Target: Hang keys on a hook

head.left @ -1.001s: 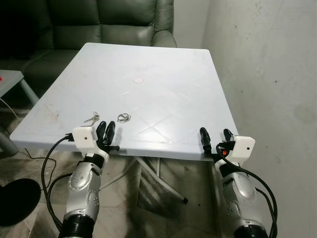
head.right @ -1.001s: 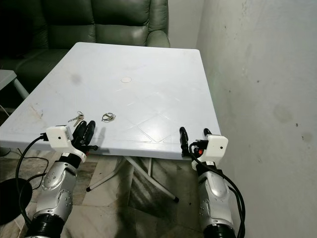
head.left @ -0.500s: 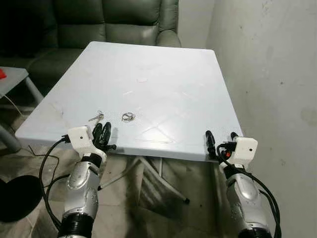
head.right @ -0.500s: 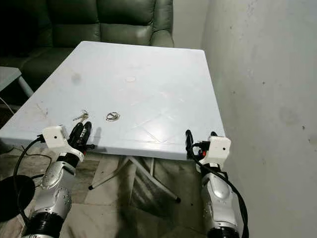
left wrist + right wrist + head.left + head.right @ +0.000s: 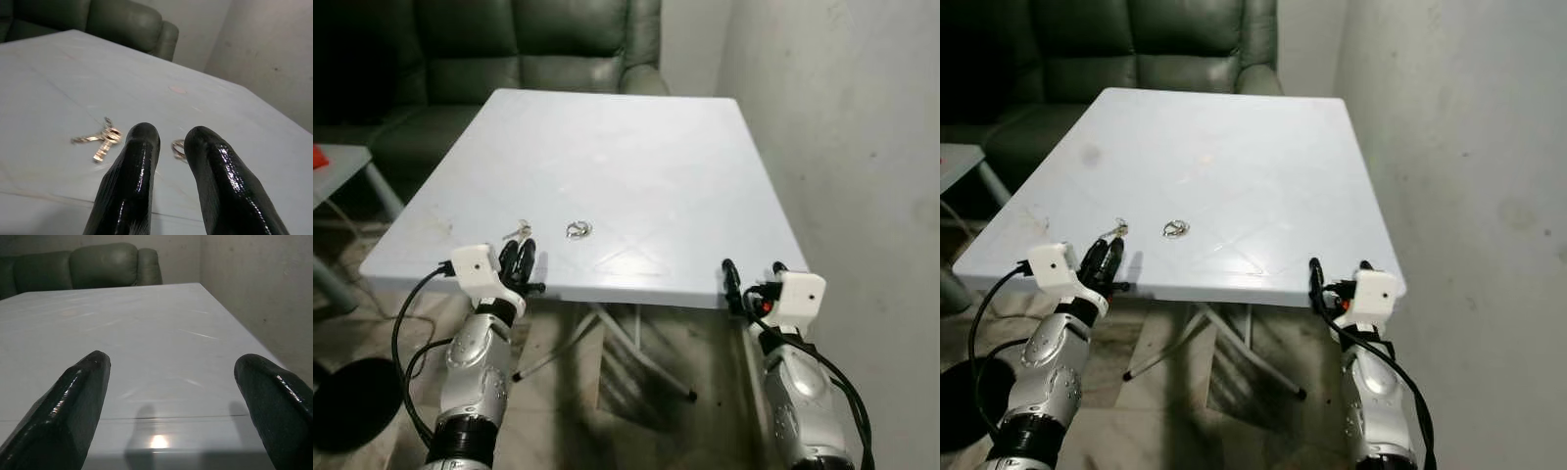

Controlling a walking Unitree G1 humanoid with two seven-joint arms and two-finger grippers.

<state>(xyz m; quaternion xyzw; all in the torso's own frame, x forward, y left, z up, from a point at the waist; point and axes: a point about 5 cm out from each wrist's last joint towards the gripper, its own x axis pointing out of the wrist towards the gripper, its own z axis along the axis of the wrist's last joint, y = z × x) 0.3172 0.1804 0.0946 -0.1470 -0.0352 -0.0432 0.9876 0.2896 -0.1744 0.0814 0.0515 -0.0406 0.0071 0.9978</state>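
Observation:
A small bunch of keys (image 5: 517,231) lies on the white table (image 5: 636,157) near its front left edge, with a separate key ring (image 5: 578,229) a little to its right. My left gripper (image 5: 517,255) hovers at the table's front edge just short of the keys, its fingers nearly together and holding nothing. In the left wrist view the keys (image 5: 100,142) lie ahead of one finger and the ring (image 5: 178,148) shows through the narrow gap. My right gripper (image 5: 751,276) is open and empty at the table's front right corner.
A dark green sofa (image 5: 538,49) stands behind the table. A bare grey wall (image 5: 862,147) runs close along the right. A small grey side table (image 5: 333,166) is at the left, a dark round base (image 5: 352,401) lies on the floor, and folding legs (image 5: 607,343) stand under the table.
The whole picture has shifted a little, so the camera has moved. Both arms have moved but are still at the table's front edge, and keys and ring lie where they were.

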